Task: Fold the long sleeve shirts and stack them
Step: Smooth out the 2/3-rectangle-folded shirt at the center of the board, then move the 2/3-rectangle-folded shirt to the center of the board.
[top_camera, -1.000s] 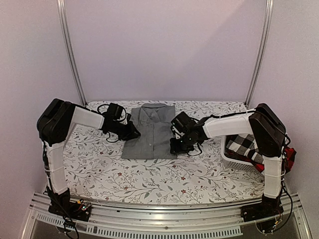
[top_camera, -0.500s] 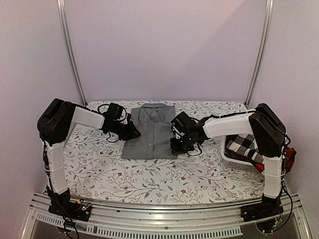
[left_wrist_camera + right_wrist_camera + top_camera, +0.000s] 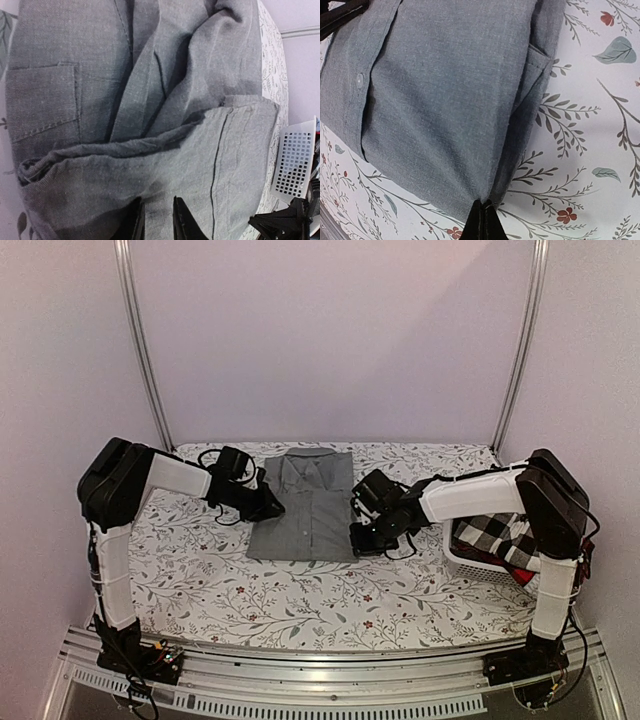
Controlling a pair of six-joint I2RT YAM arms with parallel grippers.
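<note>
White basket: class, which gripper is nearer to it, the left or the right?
Right. The right gripper is at the near right corner of the grey shirt, close to the white basket. The left gripper is at the shirt's left edge, across the shirt from it.

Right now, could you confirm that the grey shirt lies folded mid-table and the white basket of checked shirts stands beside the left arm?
Not quite: the basket stands beside the right arm, as the top view shows. The grey shirt does lie folded mid-table.
</note>
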